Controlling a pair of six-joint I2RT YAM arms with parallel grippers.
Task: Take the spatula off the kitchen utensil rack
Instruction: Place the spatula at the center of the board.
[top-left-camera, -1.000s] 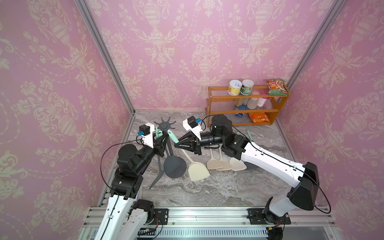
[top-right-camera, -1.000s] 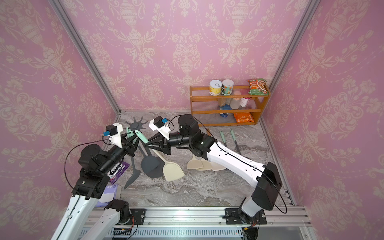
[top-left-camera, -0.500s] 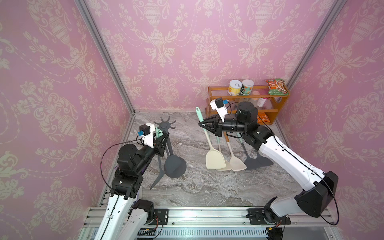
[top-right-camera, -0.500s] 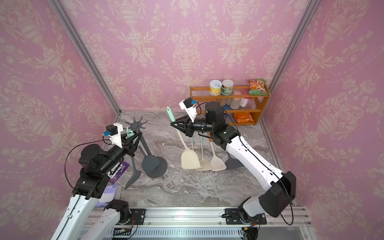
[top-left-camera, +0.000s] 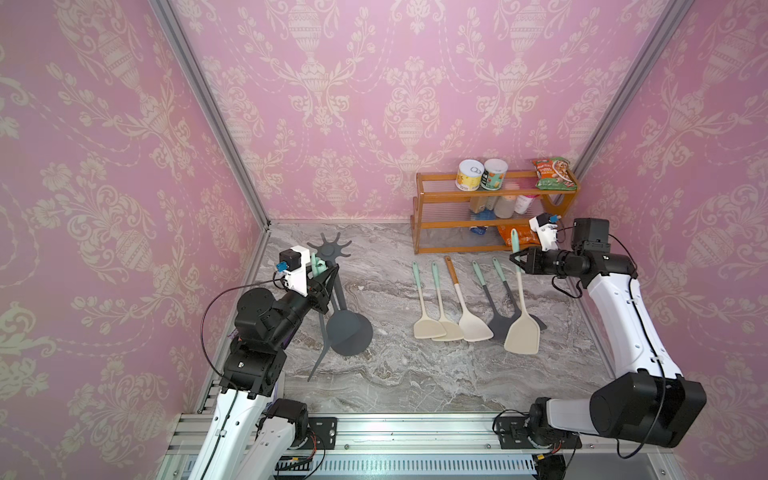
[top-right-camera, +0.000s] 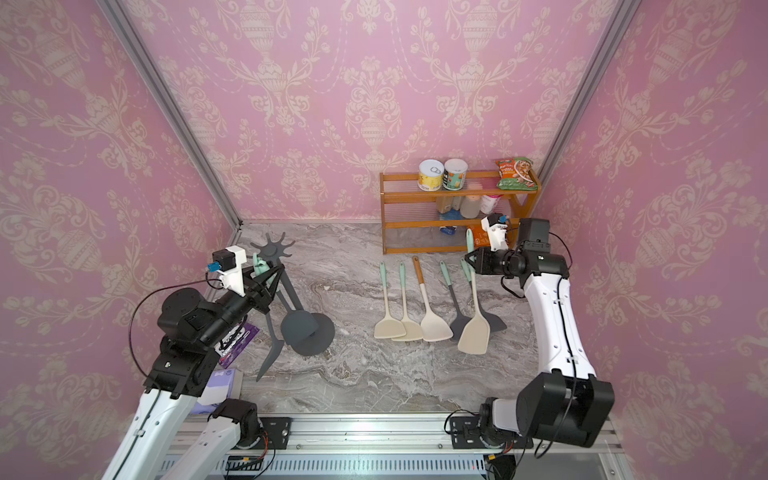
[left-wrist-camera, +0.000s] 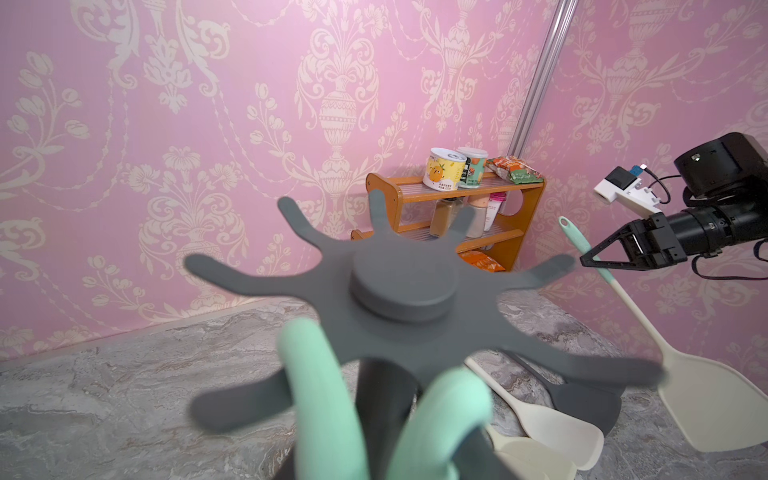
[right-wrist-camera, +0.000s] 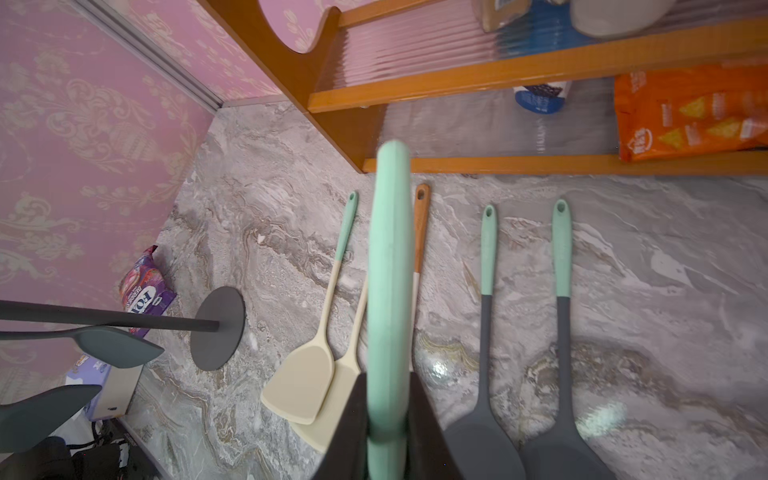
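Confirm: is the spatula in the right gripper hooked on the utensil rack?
No, the right gripper holds the spatula by its mint handle near the orange shelf, far from the kitchen utensil rack.

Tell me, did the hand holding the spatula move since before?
Yes. The right gripper carried the spatula away from the kitchen utensil rack, over beside the orange shelf.
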